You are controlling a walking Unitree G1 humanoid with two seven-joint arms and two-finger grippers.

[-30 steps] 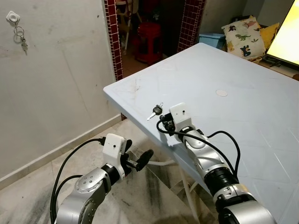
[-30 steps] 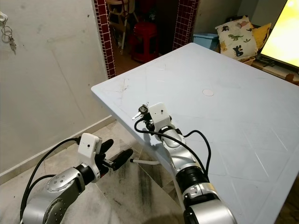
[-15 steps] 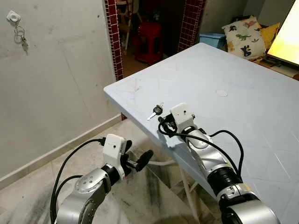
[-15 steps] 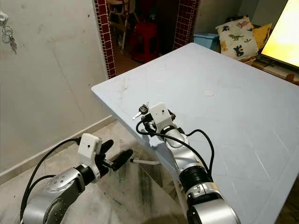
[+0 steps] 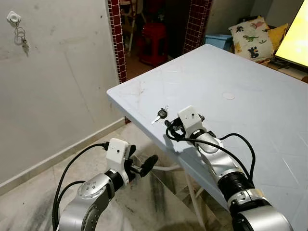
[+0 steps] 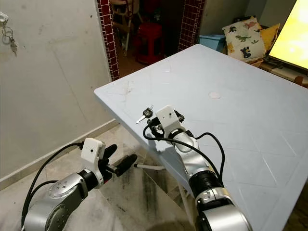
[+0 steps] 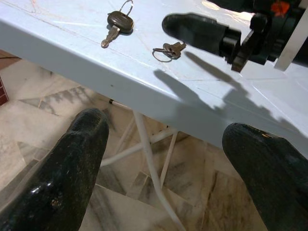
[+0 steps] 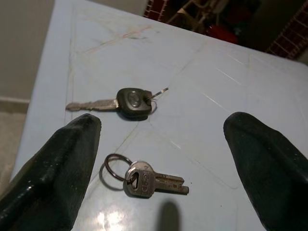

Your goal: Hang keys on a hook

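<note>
A black-headed key [image 8: 120, 102] lies on the pale blue table [image 5: 240, 82] near its corner. Just beside it rests a small silver key on a ring [image 8: 144, 179]. My right gripper [image 8: 163, 118] hovers low over the table, open, with the silver key between its fingers and nothing held. The right fingers reach to either side of that silver key [image 7: 168, 49]. On the wall to the far left, a white hook [image 5: 14, 18] carries a bunch of keys [image 5: 21, 42]. My left gripper [image 5: 142, 156] is open below the table edge, over the floor.
White table legs [image 7: 149, 159] stand under the corner, just ahead of the left gripper. A red-tiled doorway [image 5: 115, 43] with a red stool [image 5: 155, 41] lies behind the table. Cushions [image 5: 250, 38] and a blue bin [image 5: 219, 41] sit at the far side.
My right arm has eased slightly to the right over the table, gripper still open. Both keys lie where they were. The left arm has not moved.
</note>
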